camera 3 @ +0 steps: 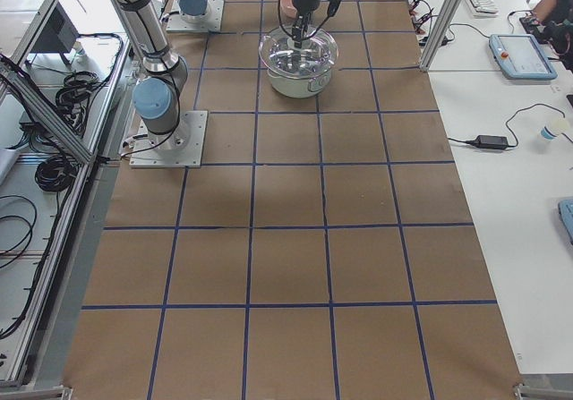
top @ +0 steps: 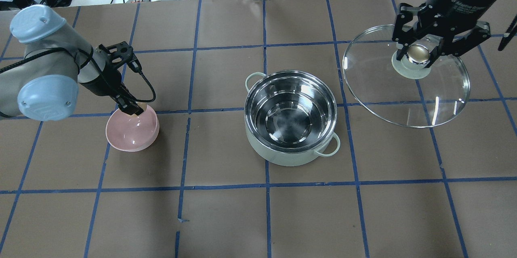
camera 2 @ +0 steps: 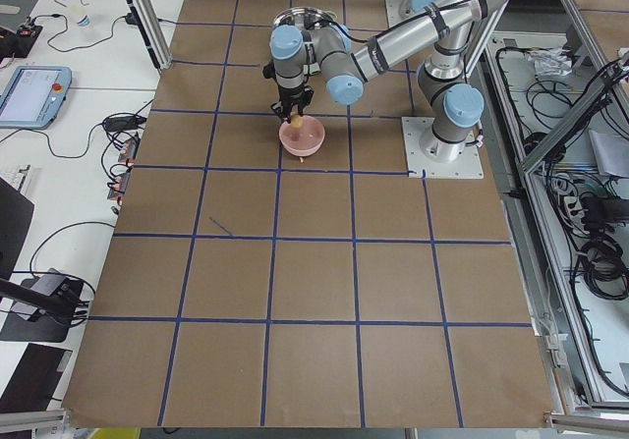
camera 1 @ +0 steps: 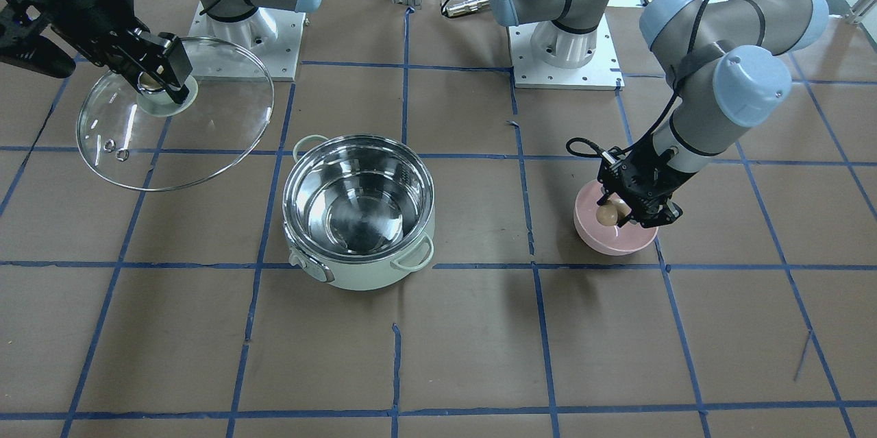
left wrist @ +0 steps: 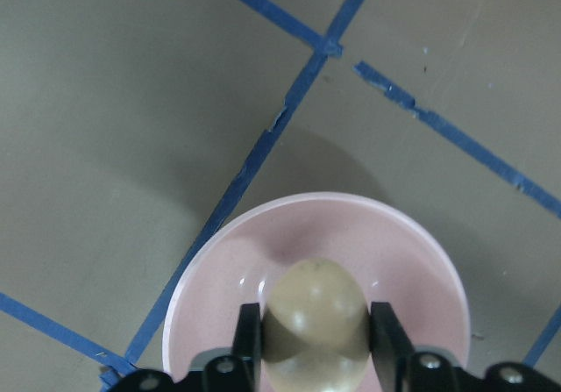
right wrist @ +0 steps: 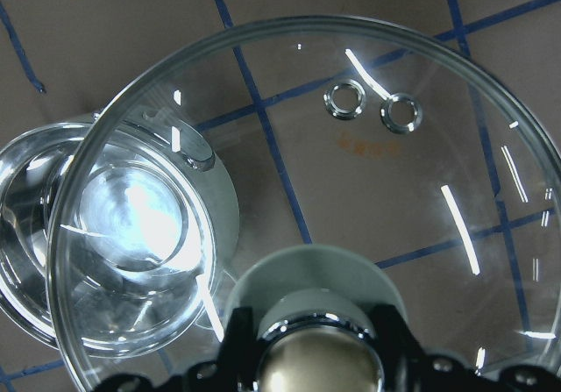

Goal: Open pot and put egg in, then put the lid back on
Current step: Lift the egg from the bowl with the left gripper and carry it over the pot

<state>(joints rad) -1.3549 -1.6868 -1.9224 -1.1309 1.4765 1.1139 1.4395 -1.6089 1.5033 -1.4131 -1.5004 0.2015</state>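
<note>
Pinching the egg (left wrist: pixel 316 317) by its sides, the left gripper (camera 1: pixel 620 213) has its two black fingers (left wrist: pixel 250 335) narrowed onto it at the bottom centre of the left wrist view; the egg is smooth, light brown and oval, over the hollow of a glossy pink bowl (left wrist: pixel 421 260); the right gripper (top: pixel 417 55) is clamped on the shiny golden knob (right wrist: pixel 320 366) of the clear, metal-rimmed glass lid (top: pixel 404 92), upper right of the overhead view; the round mint-green pot (top: pixel 282 157), steel inside, stands uncovered at centre.
</note>
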